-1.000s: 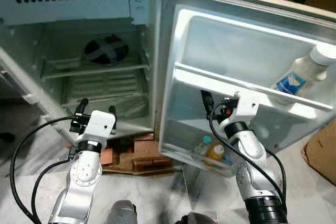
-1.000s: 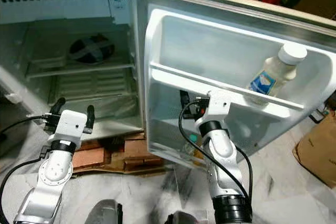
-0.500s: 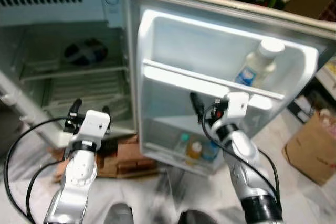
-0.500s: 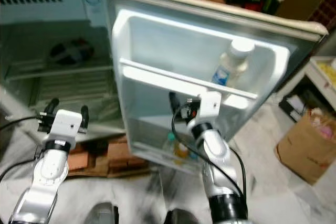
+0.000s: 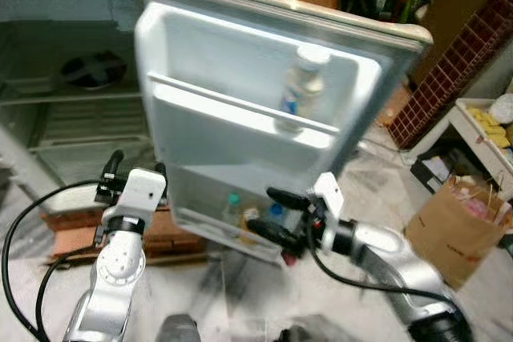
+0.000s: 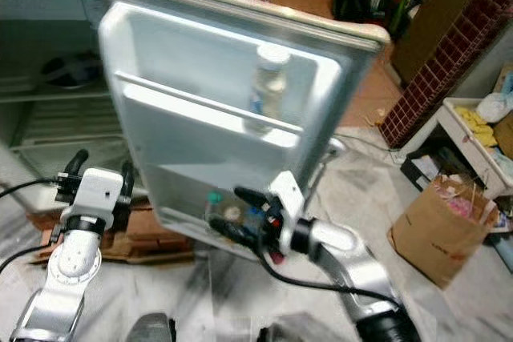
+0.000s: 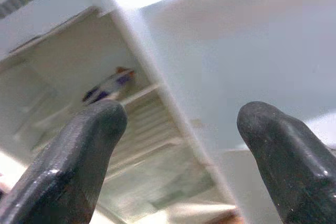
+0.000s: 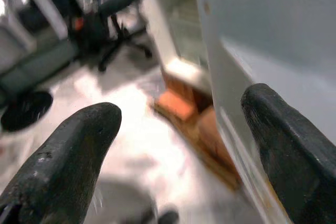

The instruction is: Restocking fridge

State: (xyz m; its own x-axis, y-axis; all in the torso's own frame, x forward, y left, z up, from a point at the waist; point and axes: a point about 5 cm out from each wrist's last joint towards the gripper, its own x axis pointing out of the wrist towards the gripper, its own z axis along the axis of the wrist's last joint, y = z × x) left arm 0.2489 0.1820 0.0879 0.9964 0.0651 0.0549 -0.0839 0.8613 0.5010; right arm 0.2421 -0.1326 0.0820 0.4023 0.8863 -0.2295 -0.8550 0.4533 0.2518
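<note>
Two grippers empty, jaws wide; fridge door [image 5: 240, 130] open at frame centre.

Right gripper [image 5: 280, 215] sits lower centre, near the door's bottom shelf of small bottles [image 5: 250, 215]; left gripper [image 5: 132, 172] hovers lower left before the open cabinet [image 5: 56, 110]. White bottle [image 5: 300, 86] stands on the upper door shelf, centre: probably rigid plastic, smooth, moderately heavy; best gripped at mid-body below the cap. Blue label present, text unreadable. Brown paper bag [image 5: 453, 226] on the floor at right.

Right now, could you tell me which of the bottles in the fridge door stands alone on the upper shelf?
The tall white bottle with the white cap and blue label; the other small bottles cluster on the bottom shelf.
</note>
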